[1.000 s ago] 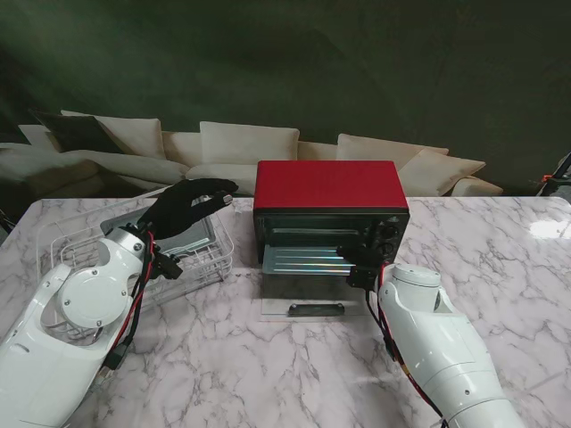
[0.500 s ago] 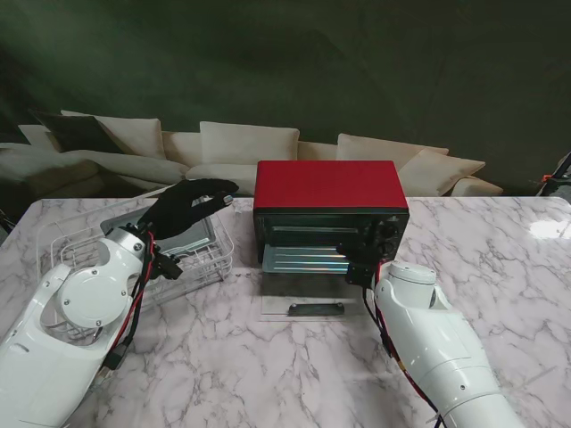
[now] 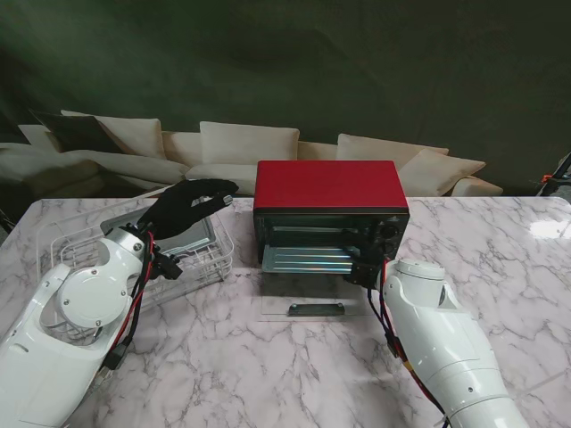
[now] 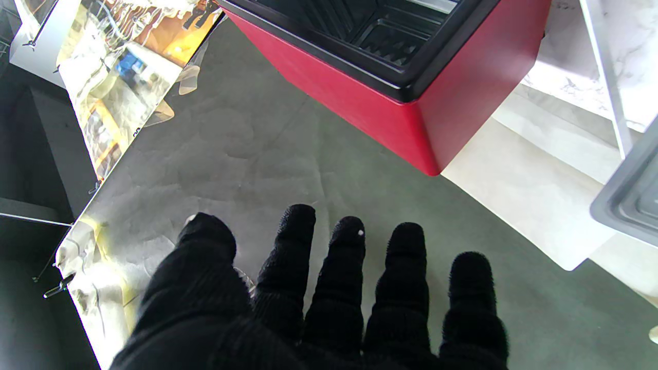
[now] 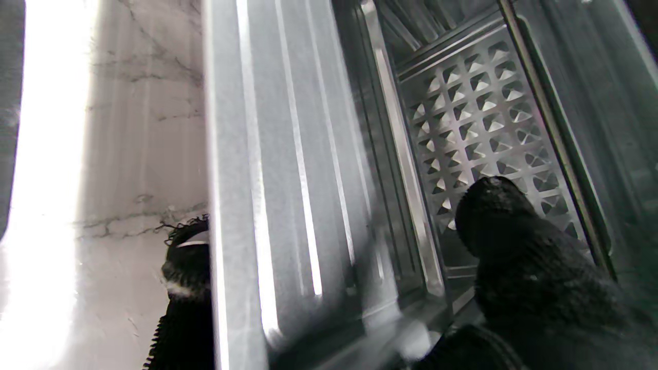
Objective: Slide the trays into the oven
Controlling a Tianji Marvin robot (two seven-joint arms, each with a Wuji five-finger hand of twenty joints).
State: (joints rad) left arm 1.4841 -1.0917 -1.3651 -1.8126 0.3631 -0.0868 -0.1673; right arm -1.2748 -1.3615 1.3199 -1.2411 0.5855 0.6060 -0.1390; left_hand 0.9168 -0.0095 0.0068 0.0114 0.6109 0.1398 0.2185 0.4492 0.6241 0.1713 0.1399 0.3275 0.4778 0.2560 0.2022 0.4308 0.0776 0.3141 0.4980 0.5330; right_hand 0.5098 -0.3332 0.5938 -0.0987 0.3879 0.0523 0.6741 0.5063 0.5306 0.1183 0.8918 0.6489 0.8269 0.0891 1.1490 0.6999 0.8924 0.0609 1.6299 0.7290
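Red oven (image 3: 331, 185) toward the far side of the marble table (image 3: 500, 259), door (image 3: 310, 306) dropped flat toward me, handle (image 3: 316, 309) on its near edge; corrugated metal tray (image 3: 309, 259) partway in the mouth, near edge still jutting out over the door.

Right hand (image 3: 364, 270) at the tray's right front corner, mostly hidden behind its own white forearm (image 3: 437, 339) in the stand view; from the right wrist — tray (image 5: 288, 169) blurred and close, one black-gloved finger (image 5: 187, 267) on one face of the sheet, thumb (image 5: 493, 216) on the other, opening at the rim; perforated oven wall (image 5: 483, 118) just beyond the thumb.

Left hand (image 3: 185, 205) raised over the wire rack (image 3: 192, 259) on the left, well apart from the oven; fingers spread, holding nothing; same from the left wrist — five gloved fingers (image 4: 339, 267) fanned apart against dark floor, red oven corner (image 4: 426, 128) farther off.

Second tray (image 3: 198, 234), grey, lying in the rack — partly covered by the left hand in the stand view; rim of it (image 4: 629, 200) at the edge of the left wrist view.
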